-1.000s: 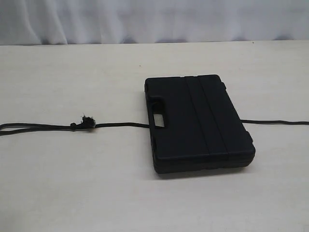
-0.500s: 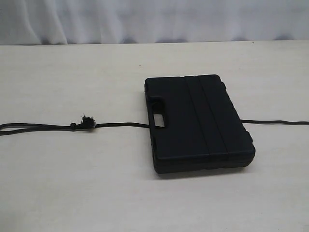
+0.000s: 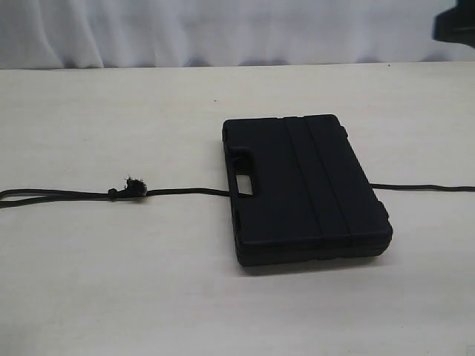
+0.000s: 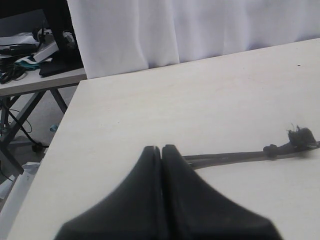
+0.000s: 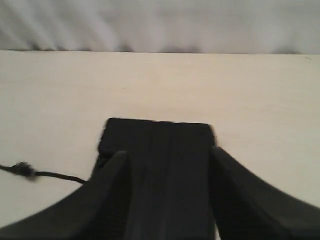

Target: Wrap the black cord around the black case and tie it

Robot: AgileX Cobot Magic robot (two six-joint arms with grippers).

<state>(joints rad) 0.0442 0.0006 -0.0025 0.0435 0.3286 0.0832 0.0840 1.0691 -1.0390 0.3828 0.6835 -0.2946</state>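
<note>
The black case (image 3: 304, 187) lies flat on the pale table, right of the middle, lid up. The black cord (image 3: 67, 195) runs across the table from the left edge, passes under the case and comes out on the right (image 3: 423, 187); its knot and frayed tuft (image 3: 132, 188) lie left of the case. My left gripper (image 4: 161, 149) is shut and empty, hovering near the cord (image 4: 235, 156), short of the tuft (image 4: 301, 135). My right gripper (image 5: 169, 155) is open, and the case (image 5: 160, 134) shows between its fingers, beyond them. In the exterior view only my right gripper shows, at the top right corner.
A white curtain (image 3: 223, 30) hangs behind the table's far edge. A dark part of an arm (image 3: 454, 26) shows at the top right corner. Off the table's left edge (image 4: 70, 115) stands a side table with cables and clutter (image 4: 35, 50).
A dark part of an arm has come into the top right corner of the exterior view. The case and the cord lie where they were.
</note>
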